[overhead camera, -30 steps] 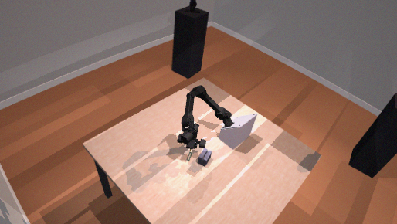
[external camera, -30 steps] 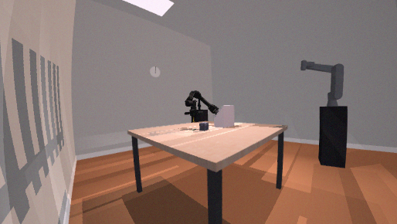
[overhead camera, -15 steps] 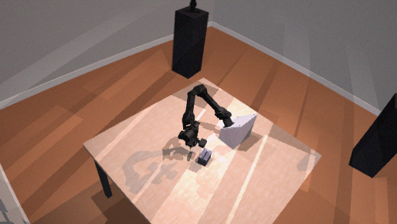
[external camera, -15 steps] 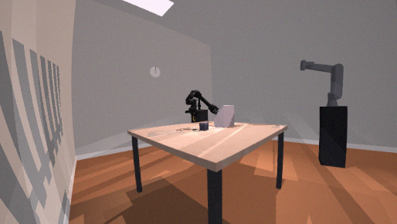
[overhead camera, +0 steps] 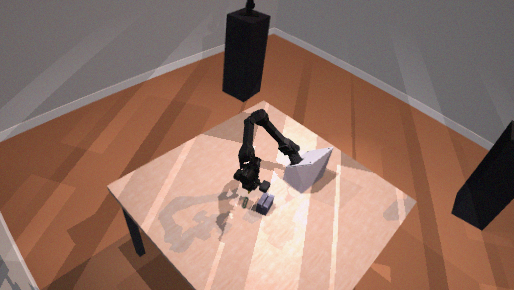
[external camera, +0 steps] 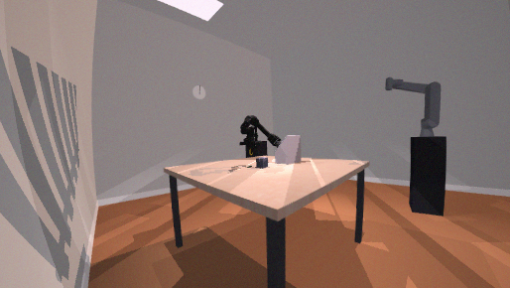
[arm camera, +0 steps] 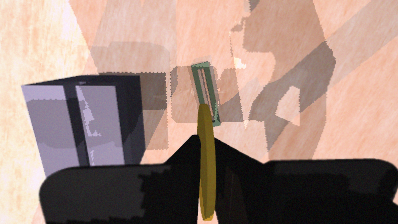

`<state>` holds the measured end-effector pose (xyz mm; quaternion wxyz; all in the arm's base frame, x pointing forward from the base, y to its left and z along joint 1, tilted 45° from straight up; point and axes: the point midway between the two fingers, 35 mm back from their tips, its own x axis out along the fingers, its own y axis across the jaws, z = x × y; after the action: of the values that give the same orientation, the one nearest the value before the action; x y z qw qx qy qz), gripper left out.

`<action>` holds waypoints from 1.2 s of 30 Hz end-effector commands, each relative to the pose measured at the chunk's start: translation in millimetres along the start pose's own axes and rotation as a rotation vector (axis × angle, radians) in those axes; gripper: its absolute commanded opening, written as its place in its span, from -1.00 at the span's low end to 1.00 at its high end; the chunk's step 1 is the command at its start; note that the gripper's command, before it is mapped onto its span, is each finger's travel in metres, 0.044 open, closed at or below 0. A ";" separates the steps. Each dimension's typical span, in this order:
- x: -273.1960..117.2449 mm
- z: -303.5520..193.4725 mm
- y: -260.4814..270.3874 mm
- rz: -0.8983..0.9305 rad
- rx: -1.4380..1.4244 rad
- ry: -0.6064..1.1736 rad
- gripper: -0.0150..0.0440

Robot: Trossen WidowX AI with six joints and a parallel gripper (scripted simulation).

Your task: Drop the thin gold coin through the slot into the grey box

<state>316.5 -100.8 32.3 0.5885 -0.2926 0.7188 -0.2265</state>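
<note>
Coin (arm camera: 205,160), thin gold disc, in claw (arm camera: 206,200)

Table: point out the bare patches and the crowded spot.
Bare: the table's wide front stretch, and the left side beyond the holder. Crowded: around the box, where the end effector, shut on the coin, hangs, with the grey wedge behind.

A black arm (overhead camera: 260,137) bends over the table (overhead camera: 325,235) middle, its gripper (overhead camera: 248,186) above a grey box (overhead camera: 265,203).

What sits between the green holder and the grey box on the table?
Nothing: in the wrist view, only shadowed table top separates the green holder from the grey box. The gripper holds the coin above.
</note>
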 end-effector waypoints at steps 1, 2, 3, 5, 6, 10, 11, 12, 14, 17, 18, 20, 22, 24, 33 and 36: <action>0.9 -1.3 14.0 0.005 -0.001 0.003 -0.49; 0.9 -1.5 16.6 0.006 -0.001 0.003 -0.49; 0.8 -1.7 19.3 0.006 -0.001 0.003 -0.49; 0.7 -2.2 24.5 0.007 -0.002 0.002 -0.49; 0.7 -2.4 27.1 0.007 -0.002 0.002 -0.49; 0.6 -3.7 37.5 0.008 -0.002 0.002 -0.49; 0.6 -4.1 40.1 0.008 -0.003 0.002 -0.49; 0.6 -4.5 42.6 0.008 -0.003 0.002 -0.49; 0.6 -5.4 47.7 0.009 -0.003 0.002 -0.49; 0.6 -6.9 55.2 0.009 -0.003 0.002 -0.49; 0.6 -7.4 57.7 0.009 -0.003 0.003 -0.49; 0.7 -8.6 62.6 0.009 -0.003 0.003 -0.49; 0.7 -9.8 67.4 0.008 -0.003 0.003 -0.49; 0.8 -11.1 72.2 0.008 -0.003 0.004 -0.49; 1.3 -16.7 89.5 0.005 -0.003 0.005 -0.49; 0.3 -14.4 84.5 0.005 -0.005 0.002 -0.49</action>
<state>288.8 -39.1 -22.1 0.5866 -0.2940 0.7211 -0.2224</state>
